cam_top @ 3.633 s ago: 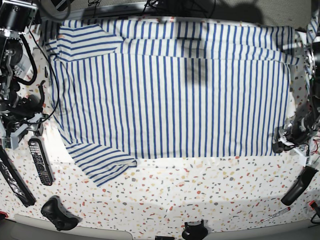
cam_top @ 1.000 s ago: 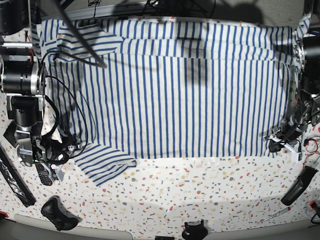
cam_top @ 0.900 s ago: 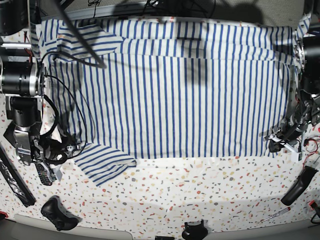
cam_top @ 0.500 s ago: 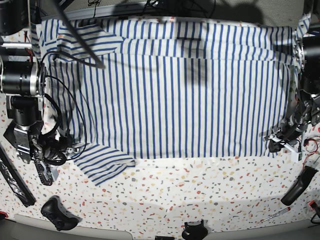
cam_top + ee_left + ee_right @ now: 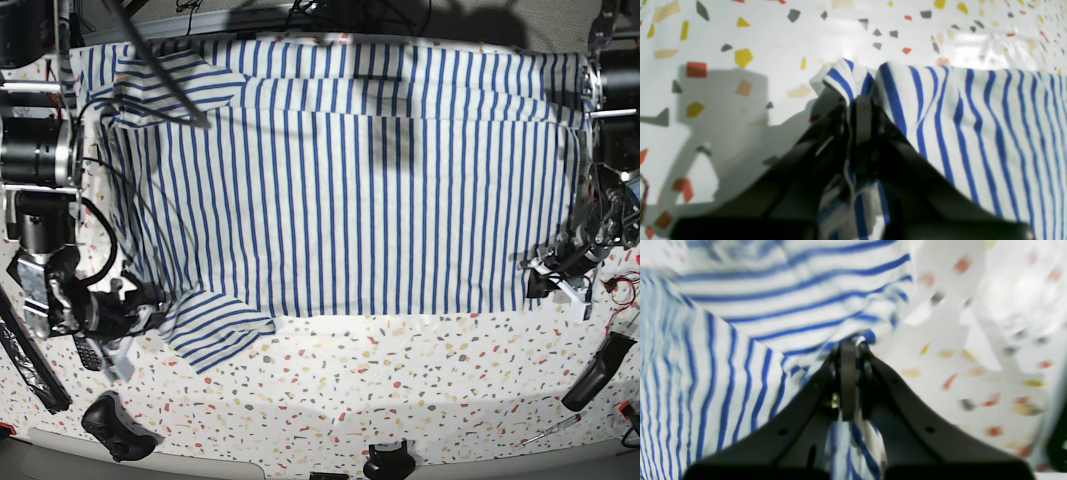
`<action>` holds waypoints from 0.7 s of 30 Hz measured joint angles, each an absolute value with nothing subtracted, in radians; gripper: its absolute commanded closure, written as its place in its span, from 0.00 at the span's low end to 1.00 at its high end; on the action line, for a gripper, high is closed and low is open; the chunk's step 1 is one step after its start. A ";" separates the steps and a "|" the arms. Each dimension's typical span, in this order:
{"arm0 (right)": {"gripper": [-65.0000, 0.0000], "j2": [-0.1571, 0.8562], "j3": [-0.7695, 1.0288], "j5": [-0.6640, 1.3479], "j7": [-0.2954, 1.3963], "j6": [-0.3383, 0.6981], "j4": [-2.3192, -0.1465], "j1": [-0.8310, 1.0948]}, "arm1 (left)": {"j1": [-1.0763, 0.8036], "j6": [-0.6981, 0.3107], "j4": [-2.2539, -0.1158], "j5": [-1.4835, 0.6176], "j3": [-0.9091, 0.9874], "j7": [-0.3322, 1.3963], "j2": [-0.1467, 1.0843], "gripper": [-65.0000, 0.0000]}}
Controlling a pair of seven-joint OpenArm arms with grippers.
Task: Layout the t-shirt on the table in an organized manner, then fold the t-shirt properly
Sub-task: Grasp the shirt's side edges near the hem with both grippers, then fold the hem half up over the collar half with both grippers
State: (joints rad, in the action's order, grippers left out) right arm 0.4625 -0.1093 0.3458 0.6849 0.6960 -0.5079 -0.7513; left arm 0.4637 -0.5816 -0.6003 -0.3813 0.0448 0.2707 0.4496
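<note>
The white, blue-striped t-shirt (image 5: 350, 180) lies spread flat over the speckled table (image 5: 400, 380), collar end at the base view's left. My left gripper (image 5: 537, 283) is at the shirt's near right hem corner. In the left wrist view it (image 5: 857, 100) is shut on that corner of the t-shirt (image 5: 973, 116), with the fabric bunched between the fingertips. My right gripper (image 5: 155, 308) is at the near left sleeve. The right wrist view shows it (image 5: 848, 348) shut on the edge of the striped t-shirt (image 5: 740, 323).
A remote control (image 5: 90, 352) lies half under the right arm. Also at the front left are a long black bar (image 5: 25, 360) and a black game controller (image 5: 115, 425). A black handle (image 5: 598, 372) and a screwdriver (image 5: 548, 432) lie at the front right, and a black object (image 5: 390, 462) at the front edge.
My right gripper has closed on the near sleeve's edge and the sleeve has shifted slightly. My left gripper has crept a little inward with the hem corner.
</note>
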 measured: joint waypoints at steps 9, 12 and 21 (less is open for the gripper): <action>1.00 0.548 -0.110 0.474 0.742 0.693 -0.785 -0.559 | 0.269 -0.525 -0.884 -0.453 0.249 0.356 0.448 1.00; 1.00 0.572 -0.107 0.521 0.754 0.694 -0.905 -0.466 | 0.225 -0.525 -0.952 -0.466 0.300 0.392 0.449 1.00; 1.00 0.595 0.143 0.610 0.796 0.694 -1.168 -0.196 | 0.065 -0.525 -1.176 -0.545 0.372 0.474 0.446 1.00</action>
